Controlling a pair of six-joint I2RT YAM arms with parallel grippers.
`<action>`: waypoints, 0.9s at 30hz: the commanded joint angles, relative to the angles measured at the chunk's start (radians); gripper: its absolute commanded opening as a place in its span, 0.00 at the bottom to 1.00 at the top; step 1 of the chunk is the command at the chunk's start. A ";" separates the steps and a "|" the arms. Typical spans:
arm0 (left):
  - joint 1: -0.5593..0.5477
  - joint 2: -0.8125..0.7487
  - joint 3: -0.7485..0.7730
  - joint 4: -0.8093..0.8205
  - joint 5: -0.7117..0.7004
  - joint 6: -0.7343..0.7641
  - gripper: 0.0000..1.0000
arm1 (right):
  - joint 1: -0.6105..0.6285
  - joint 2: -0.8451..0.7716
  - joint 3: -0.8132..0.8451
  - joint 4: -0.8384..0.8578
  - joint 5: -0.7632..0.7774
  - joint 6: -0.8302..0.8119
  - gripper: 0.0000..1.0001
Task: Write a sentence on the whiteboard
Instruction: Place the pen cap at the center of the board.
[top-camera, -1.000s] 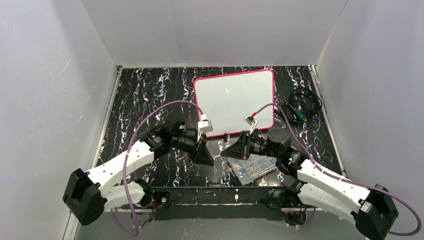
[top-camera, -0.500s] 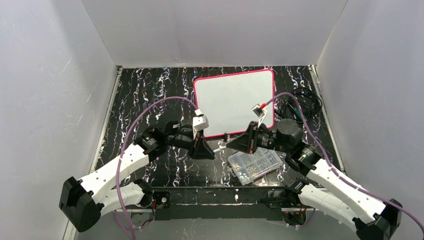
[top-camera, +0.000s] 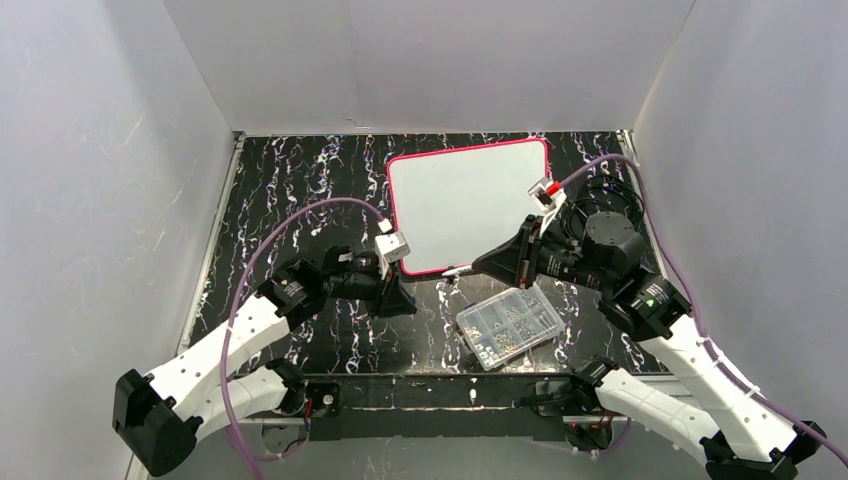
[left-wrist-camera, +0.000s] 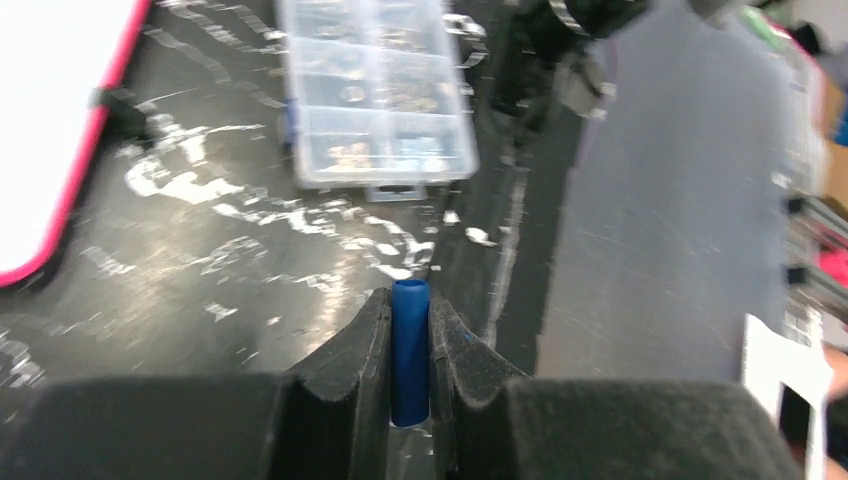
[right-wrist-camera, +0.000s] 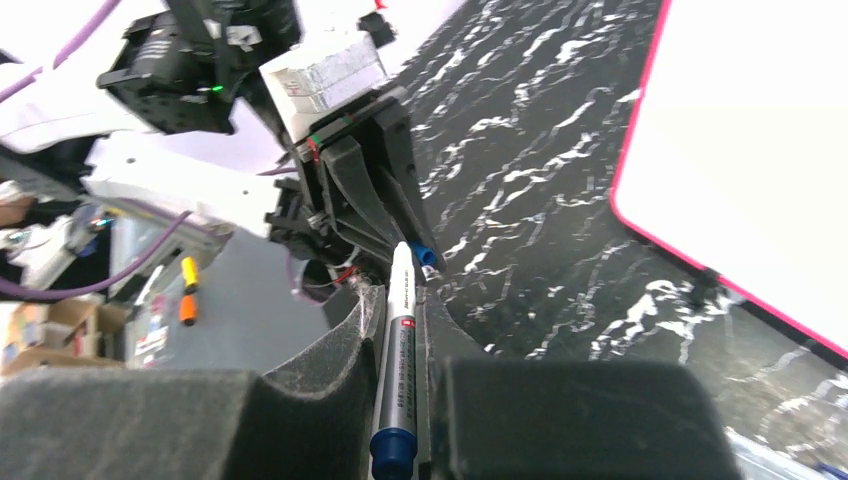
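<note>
White walls box in a black counter (top-camera: 300, 180) with white marbled streaks. The whiteboard (top-camera: 470, 205) lies flat at the far side, a bit right of centre, with its pink-red frame showing most of the way round. From the overhead view its face just reads plain white, so I can't make out any writing on it.

Right at the board's near edge the two arms meet nose to nose. The right arm (top-camera: 690, 350) reaches in from the right, and the right jaws are pinching a marker (right-wrist-camera: 398, 340). It's got a white barrel with print on it and a blue back end. The tip end sticks out past the fingertips, high over the counter just off the board's near edge, pointing at the other arm. The left arm (top-camera: 250, 320) comes in from the left, and the left jaws are squeezed onto a small blue cap (left-wrist-camera: 409, 350) standing between the pads. Cap and marker tip are close but apart.

Just nearer than all that, a clear parts box (top-camera: 510, 328) full of small bits sits on the counter, tilted and beside the board's near right corner without touching it. There's a bit of dark cable (top-camera: 600, 190) off the board's right edge, mostly hidden behind the right arm.
</note>
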 joint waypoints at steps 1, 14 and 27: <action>0.022 -0.048 -0.002 -0.094 -0.369 -0.015 0.00 | -0.004 -0.019 0.048 -0.134 0.193 -0.121 0.01; 0.279 0.263 0.052 -0.229 -0.593 -0.183 0.00 | -0.003 -0.027 -0.134 0.089 0.395 -0.138 0.01; 0.355 0.488 0.088 -0.253 -0.492 -0.173 0.34 | -0.003 -0.070 -0.257 0.199 0.499 -0.139 0.01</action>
